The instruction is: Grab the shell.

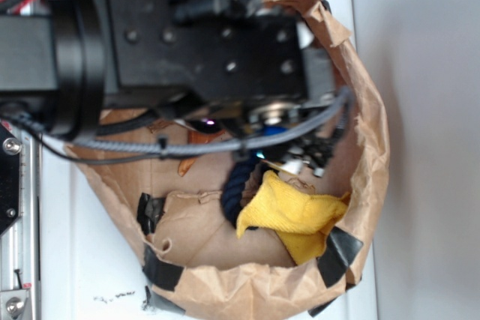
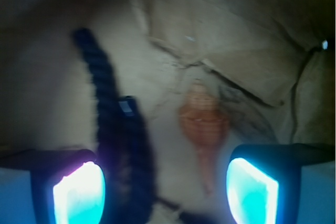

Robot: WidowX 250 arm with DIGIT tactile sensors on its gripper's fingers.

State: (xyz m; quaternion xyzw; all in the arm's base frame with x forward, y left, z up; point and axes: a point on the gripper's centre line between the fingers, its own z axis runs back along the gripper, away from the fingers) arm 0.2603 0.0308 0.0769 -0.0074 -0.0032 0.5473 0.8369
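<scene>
The shell (image 2: pixel 202 121) is glossy orange with a ridged wide end at the top and a thin point running down toward the bottom of the wrist view. It lies on the brown paper floor. My gripper (image 2: pixel 165 195) is open above it, with glowing cyan pads (image 2: pixel 79 195) at left and right. The shell's point lies between them, nearer the right pad, untouched. In the exterior view my arm (image 1: pixel 210 43) covers most of the shell; only orange bits (image 1: pixel 201 139) show under the cables.
A dark blue rope (image 2: pixel 113 135) lies just left of the shell, between the pads, and shows in the exterior view (image 1: pixel 236 181). A yellow cloth (image 1: pixel 296 215) lies inside the crumpled brown paper bag (image 1: pixel 367 148), whose walls surround everything. Black tape patches (image 1: pixel 341 252) sit on its rim.
</scene>
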